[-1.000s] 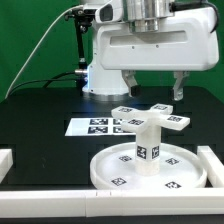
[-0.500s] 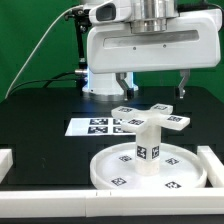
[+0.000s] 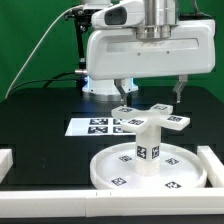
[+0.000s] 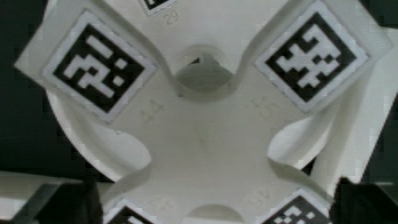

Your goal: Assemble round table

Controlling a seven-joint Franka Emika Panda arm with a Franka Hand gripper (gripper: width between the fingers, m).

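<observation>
The base piece [image 3: 152, 118] sits on the leg [image 3: 147, 148], standing in the disc [image 3: 110, 168].

We see a white round disc [image 3: 148, 168] with black-and-white square tags, a white leg [image 3: 147, 140] bearing the same checkered tags, and a white base piece [image 3: 151, 117] [image 4: 199, 110] tagged alike. The marker board [image 3: 97, 127] is white with black tags; the table [image 3: 40, 120] is black, the backdrop [image 3: 30, 40] green.

White boxy end effector [image 3: 150, 90], dark fingers [image 3: 122, 90], silver wrist cylinder, black cable
</observation>
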